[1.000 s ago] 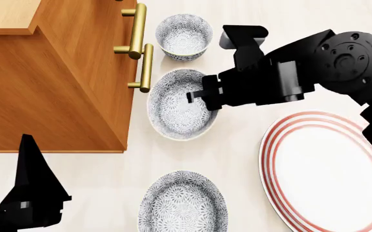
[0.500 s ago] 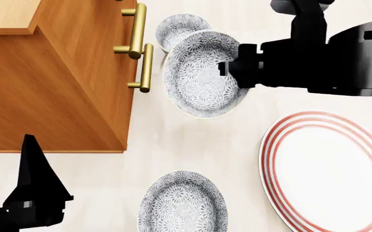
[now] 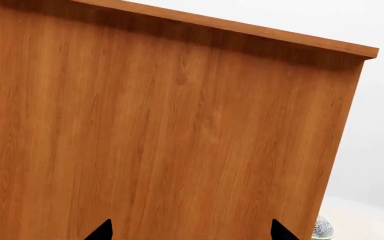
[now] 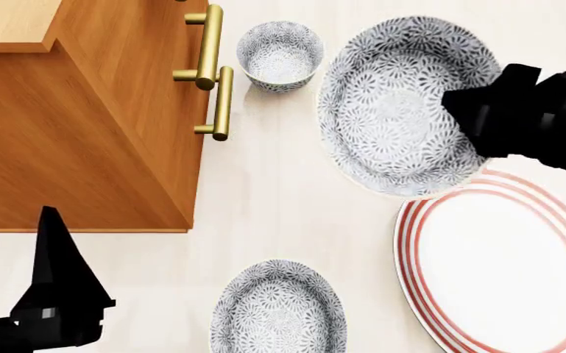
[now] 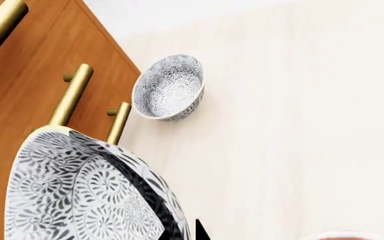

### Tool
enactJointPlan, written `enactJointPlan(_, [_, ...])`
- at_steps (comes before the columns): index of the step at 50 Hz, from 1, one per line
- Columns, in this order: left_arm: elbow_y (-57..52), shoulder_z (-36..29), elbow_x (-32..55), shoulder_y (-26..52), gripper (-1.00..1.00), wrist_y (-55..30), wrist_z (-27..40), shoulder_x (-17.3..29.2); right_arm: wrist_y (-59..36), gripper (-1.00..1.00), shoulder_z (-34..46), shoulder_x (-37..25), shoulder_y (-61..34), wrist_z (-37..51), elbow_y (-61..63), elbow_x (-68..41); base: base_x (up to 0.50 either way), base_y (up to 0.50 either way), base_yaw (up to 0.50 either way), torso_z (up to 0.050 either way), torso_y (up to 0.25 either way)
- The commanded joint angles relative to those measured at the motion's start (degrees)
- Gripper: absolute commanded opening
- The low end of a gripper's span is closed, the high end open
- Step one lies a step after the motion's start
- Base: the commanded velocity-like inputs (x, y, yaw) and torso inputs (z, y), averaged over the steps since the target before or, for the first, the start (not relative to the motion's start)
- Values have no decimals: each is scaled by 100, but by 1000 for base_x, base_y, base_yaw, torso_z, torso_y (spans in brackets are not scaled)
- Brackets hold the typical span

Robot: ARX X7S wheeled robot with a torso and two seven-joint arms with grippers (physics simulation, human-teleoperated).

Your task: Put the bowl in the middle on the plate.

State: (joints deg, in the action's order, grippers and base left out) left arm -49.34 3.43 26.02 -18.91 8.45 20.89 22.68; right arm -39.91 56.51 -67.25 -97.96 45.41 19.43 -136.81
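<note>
The bowl (image 4: 400,103) hangs lifted above the bench (image 4: 283,213), its near rim overlapping the plate (image 4: 503,265), clamped at its right rim by the right claw (image 4: 464,110). The left claw (image 3: 188,232) faces the wooden cabinet (image 3: 165,130), tips apart and empty.

- The pale cream tabletop (image 4: 283,213) carries everything.
- A wooden cabinet (image 4: 76,125) with brass handles (image 4: 214,73) stands at its left side.
- One patterned bowl (image 4: 280,55) sits just beside the handles.
- Another patterned bowl (image 4: 279,309) sits near the front edge.
- A red-ringed plate (image 4: 499,265) lies at the right.
</note>
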Motion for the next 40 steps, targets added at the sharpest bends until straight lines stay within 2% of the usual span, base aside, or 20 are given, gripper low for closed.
enactJointPlan(1, [2,-11,-5,14,100,-8,30,26,738,-100,-312,-1289,400,-294,1065,-267,0,0,0,0,0])
enactJointPlan(3, [16,-26,-14,24,100,-13,32,24,1021,-100,-287,-1766,566,-579,1311,-234,0,0,0,0,0])
enactJointPlan(8, [8,-36,-20,3,100,2,33,32,1241,-100,-250,-2241,667,-798,1566,-272,0,0,0,0,0])
enactJointPlan(15, [-17,77,194,27,100,-23,166,37,1426,-100,-221,-2274,731,-740,1545,-243,0,0,0,0,0])
enactJointPlan(28, [59,46,-56,4,100,253,82,-59,1621,-100,-175,-2275,838,-762,1556,-142,0,0,0,0,-249])
enactJointPlan(29, [20,7,59,50,100,9,169,14,1636,-100,-174,-2275,844,-766,1563,-140,0,0,0,0,0])
enactJointPlan(34, [42,4,159,52,100,95,118,34,1613,-100,-204,-2275,837,-736,1560,-156,0,0,0,0,0])
enactJointPlan(40, [11,7,139,18,100,113,116,57,1442,-100,-337,-2275,733,-644,1543,-294,0,0,0,0,250])
